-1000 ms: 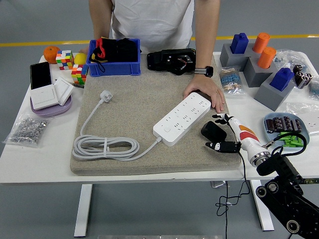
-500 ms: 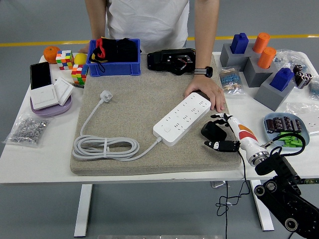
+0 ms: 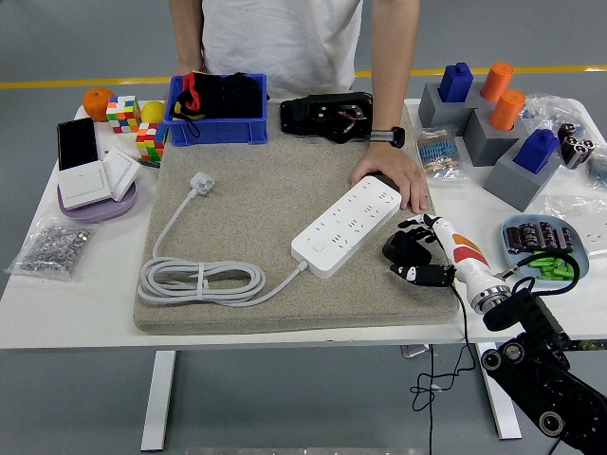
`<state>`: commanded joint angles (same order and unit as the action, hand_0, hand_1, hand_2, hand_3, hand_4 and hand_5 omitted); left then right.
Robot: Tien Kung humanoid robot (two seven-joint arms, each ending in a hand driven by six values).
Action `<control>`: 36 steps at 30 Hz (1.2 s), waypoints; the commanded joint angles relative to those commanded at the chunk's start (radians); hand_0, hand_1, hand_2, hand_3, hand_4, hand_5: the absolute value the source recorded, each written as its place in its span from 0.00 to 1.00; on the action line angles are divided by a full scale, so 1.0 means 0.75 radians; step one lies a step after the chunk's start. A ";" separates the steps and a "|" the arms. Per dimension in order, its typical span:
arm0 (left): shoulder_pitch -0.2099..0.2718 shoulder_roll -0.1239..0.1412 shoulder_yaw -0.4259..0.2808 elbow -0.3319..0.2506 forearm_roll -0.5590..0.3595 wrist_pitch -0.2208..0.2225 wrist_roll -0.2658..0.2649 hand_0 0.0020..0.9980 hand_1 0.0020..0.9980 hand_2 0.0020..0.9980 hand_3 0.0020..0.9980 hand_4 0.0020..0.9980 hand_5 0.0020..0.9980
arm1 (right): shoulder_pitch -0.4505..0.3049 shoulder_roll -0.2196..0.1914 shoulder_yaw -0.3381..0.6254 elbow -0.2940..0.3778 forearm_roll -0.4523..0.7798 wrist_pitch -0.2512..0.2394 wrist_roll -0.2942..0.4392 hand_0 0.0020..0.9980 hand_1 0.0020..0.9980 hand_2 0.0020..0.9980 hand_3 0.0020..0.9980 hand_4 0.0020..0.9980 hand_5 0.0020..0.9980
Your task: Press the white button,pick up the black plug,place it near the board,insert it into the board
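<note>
Right hand [image 3: 424, 250] low over mat — fingers [image 3: 423, 275] curled round black plug [image 3: 402, 248].

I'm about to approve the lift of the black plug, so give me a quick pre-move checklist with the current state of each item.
1. Right hand fingers around the black plug: ok, they curl on both sides of it.
2. Grip firm enough to lift: cannot tell.
3. Power strip held steady: ok, the person's hand rests on its far end.
4. Sockets near the plug free: ok, none occupied.
5. Path clear from plug to strip: ok, only bare mat between.
6. White button pressed: cannot tell.
</note>
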<state>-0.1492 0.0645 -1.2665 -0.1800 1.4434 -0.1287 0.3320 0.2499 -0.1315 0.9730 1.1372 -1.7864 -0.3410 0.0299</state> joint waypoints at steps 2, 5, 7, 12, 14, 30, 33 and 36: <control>-0.001 0.000 0.000 0.000 -0.002 0.000 0.000 0.69 0.68 0.66 0.69 0.62 0.14 | 0.001 -0.001 -0.001 -0.003 0.001 -0.001 0.003 0.55 0.53 0.50 0.59 0.91 0.08; -0.002 0.000 0.001 0.000 -0.003 0.000 -0.001 0.69 0.68 0.66 0.69 0.62 0.14 | 0.002 0.000 -0.002 -0.008 0.001 0.000 0.003 0.55 0.53 0.50 0.59 0.91 0.08; -0.002 0.000 -0.001 0.000 -0.001 0.000 0.000 0.69 0.68 0.66 0.69 0.62 0.14 | 0.003 -0.001 -0.003 -0.010 0.000 0.001 0.002 0.55 0.53 0.50 0.59 0.91 0.08; -0.003 0.000 0.000 0.000 0.000 0.000 -0.001 0.69 0.68 0.66 0.69 0.62 0.14 | 0.007 0.000 -0.003 -0.014 -0.003 0.000 -0.001 0.54 0.50 0.49 0.58 0.90 0.07; -0.003 0.000 0.001 0.000 -0.003 0.000 -0.001 0.69 0.68 0.66 0.69 0.62 0.14 | 0.008 0.000 -0.004 -0.014 -0.004 -0.001 0.000 0.54 0.50 0.49 0.58 0.90 0.07; -0.003 0.000 -0.003 0.000 0.002 0.000 0.000 0.69 0.68 0.66 0.69 0.62 0.14 | 0.014 -0.006 -0.002 -0.003 -0.003 -0.059 0.055 0.44 0.36 0.39 0.49 0.82 0.00; -0.004 0.001 -0.003 0.000 0.002 0.000 0.000 0.69 0.68 0.66 0.69 0.62 0.14 | 0.015 -0.010 0.006 0.026 -0.003 -0.057 0.050 0.43 0.35 0.38 0.49 0.81 0.00; -0.004 0.002 -0.003 0.000 0.002 -0.001 0.000 0.69 0.68 0.66 0.69 0.62 0.14 | 0.017 -0.014 0.011 0.053 0.001 -0.057 0.045 0.43 0.35 0.38 0.49 0.81 0.00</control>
<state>-0.1525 0.0663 -1.2686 -0.1800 1.4450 -0.1291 0.3320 0.2627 -0.1418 0.9810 1.1767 -1.7857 -0.3840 0.0633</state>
